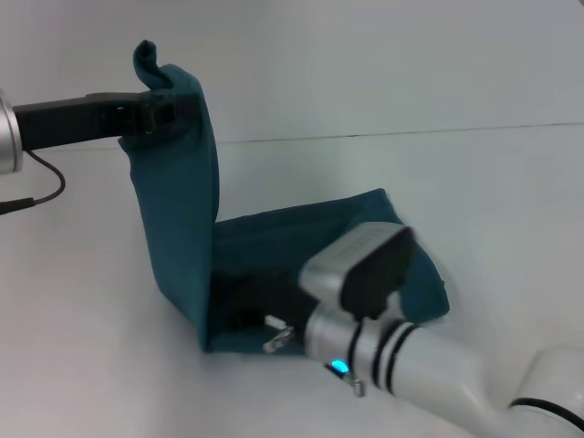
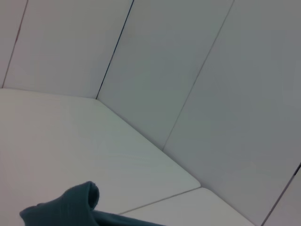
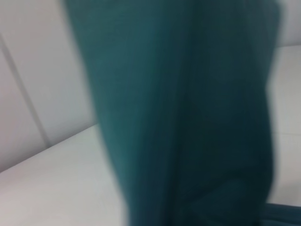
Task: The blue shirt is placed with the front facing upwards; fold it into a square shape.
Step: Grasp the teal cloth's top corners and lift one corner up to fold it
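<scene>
Above the white table (image 1: 82,301) | blue shirt (image 1: 182,219) is held raised, pinched by left gripper (image 1: 160,109) | right gripper (image 1: 274,333) is moving low at the folded part, fingers' state not discernible.

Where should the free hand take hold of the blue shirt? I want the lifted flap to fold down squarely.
Probably the far edge of the part of the blue shirt lying flat on the table, coming from above. The left hand already pinches one end high, so the flap hangs from one point. The right hand is moving low by the near fold; its fingers' state is not discernible.
</scene>
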